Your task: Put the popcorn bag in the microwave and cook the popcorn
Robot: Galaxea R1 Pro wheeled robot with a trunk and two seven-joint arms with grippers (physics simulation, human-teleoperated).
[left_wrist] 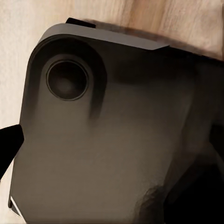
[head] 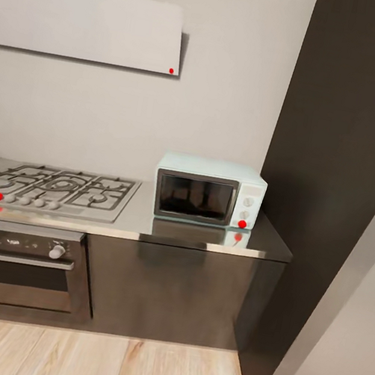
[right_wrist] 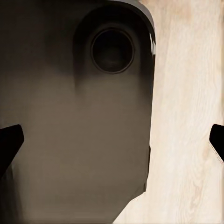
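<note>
Approach step: we face the closed microwave on the countertop, right gripper jaws spread and empty, left gripper's jaws not discernible; next we must find the popcorn bag.

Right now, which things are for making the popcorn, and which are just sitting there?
For the job:
microwave, door shut
countertop it stands on

Just there:
gas hob
oven
range hood
dark tall cabinet
wooden floor

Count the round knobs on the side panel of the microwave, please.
2 white knobs on the microwave panel: upper knob, lower knob. A red dot sits below them.
</note>
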